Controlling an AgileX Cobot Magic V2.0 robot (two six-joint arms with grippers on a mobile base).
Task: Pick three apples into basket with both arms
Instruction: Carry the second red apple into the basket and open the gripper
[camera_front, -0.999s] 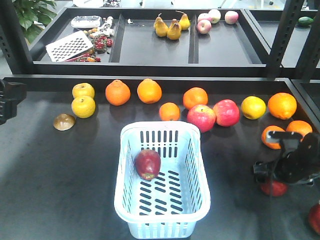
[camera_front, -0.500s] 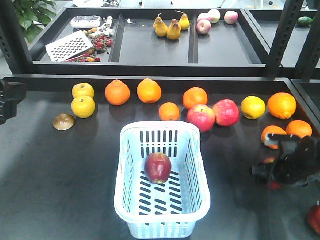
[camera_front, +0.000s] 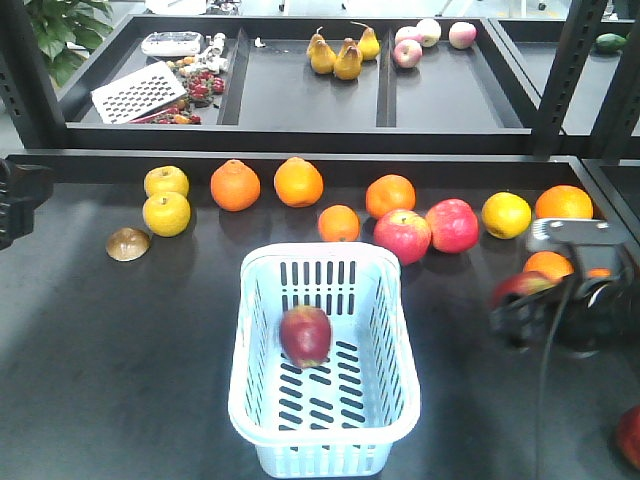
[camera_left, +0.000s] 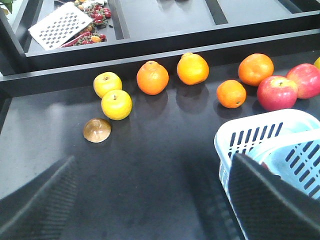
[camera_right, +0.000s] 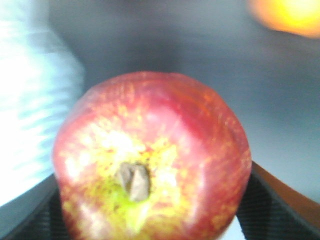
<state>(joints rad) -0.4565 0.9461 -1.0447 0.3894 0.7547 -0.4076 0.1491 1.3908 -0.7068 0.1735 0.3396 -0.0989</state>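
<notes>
While my right end effector (camera_front: 520, 305) is clamped on a dark red apple (camera_right: 150, 157) above the counter (camera_front: 120, 340), my left end effector (camera_left: 150, 200) is spread wide. Another apple (camera_front: 306, 336) lies in the basket (camera_front: 322, 440); beyond stand oranges (camera_front: 299, 182).

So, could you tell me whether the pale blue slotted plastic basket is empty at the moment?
Not empty: the pale blue slotted plastic basket holds one dark maroon-red apple on its slotted floor.

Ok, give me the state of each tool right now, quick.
Left tool: open, holding nothing.
Right tool: closed on a dark red apple.
</notes>
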